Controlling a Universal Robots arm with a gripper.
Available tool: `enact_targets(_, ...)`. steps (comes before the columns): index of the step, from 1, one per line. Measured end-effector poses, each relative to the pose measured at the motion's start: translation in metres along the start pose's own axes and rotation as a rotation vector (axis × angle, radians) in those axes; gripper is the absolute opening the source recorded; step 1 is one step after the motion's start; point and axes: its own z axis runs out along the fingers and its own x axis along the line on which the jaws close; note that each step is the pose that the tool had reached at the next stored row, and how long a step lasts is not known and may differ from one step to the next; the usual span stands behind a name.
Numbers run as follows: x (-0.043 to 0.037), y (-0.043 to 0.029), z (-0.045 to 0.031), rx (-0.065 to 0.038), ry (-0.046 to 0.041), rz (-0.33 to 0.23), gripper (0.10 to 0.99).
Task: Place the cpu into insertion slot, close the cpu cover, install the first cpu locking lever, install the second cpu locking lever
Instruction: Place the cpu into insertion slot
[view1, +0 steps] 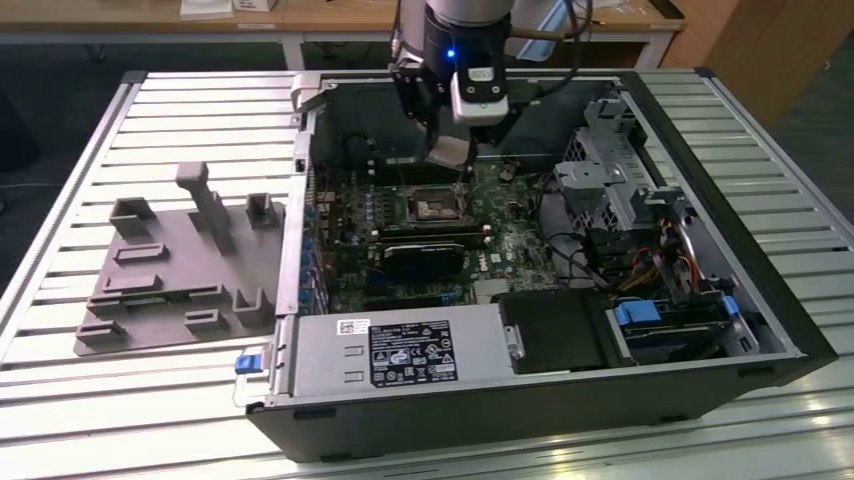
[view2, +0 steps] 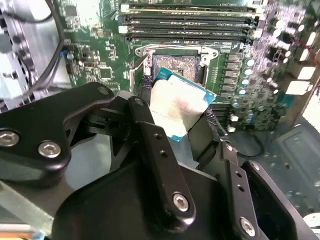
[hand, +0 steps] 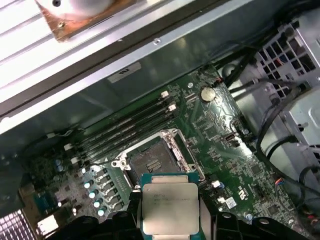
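Between the fingers of the hand (view2: 175, 127) we find the cpu (view2: 177, 102), clamped by two opposite edges and held clear of the board. Its insertion slot (hand: 155, 160) lies open close beneath, unoccupied. In our judgement the chip should be squared to the frame, kept level and lowered straight, never dragged across the contacts. Memory slots (hand: 125, 127) run just beside the socket. Cables (hand: 270, 115) and a black card (view1: 427, 255) stand near, seemingly off the approach.
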Motion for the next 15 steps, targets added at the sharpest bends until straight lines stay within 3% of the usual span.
enact_targets(7,0.0007,-0.0006,0.0085,-0.002,-0.0101,0.110,0.541)
enact_targets(15,0.0062,-0.0028,0.0149,-0.002,-0.0180,0.189,0.541)
